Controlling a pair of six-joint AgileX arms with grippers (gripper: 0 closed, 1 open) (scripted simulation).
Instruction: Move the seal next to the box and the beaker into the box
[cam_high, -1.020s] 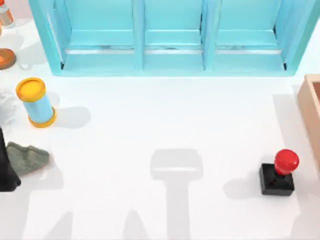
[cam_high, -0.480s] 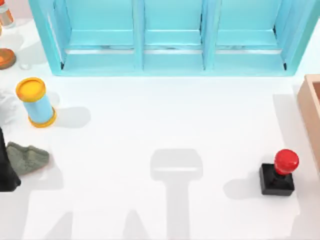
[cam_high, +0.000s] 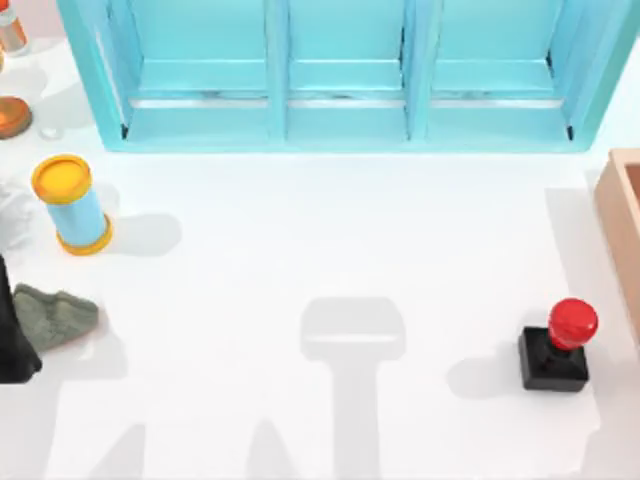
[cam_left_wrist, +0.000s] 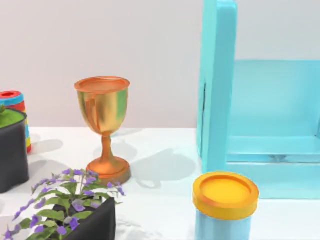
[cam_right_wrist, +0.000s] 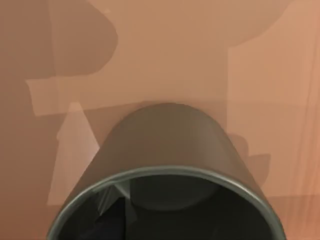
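— Seal (cam_high: 556, 346) first: where is it sitting?

— It is standing upright on the white table (cam_high: 300, 250), near the right edge, just beside the tan box (cam_high: 622, 220), which is poking in at the right border.

— And the beaker (cam_right_wrist: 167, 165)?

— Seen from the right wrist, it is filling the near part of the picture, open mouth toward the camera, with the box's tan wood lying behind it. Whether the right fingers are gripping it I cannot tell.

— What is lying on the left?

— A grey-green lump (cam_high: 55, 315), then a blue cylinder (cam_high: 72, 205) with yellow ends, and farther off a gold goblet (cam_left_wrist: 103, 125). The turquoise shelf (cam_high: 340, 70) is running along the far side.

— Left fingers?

— Cannot tell either.
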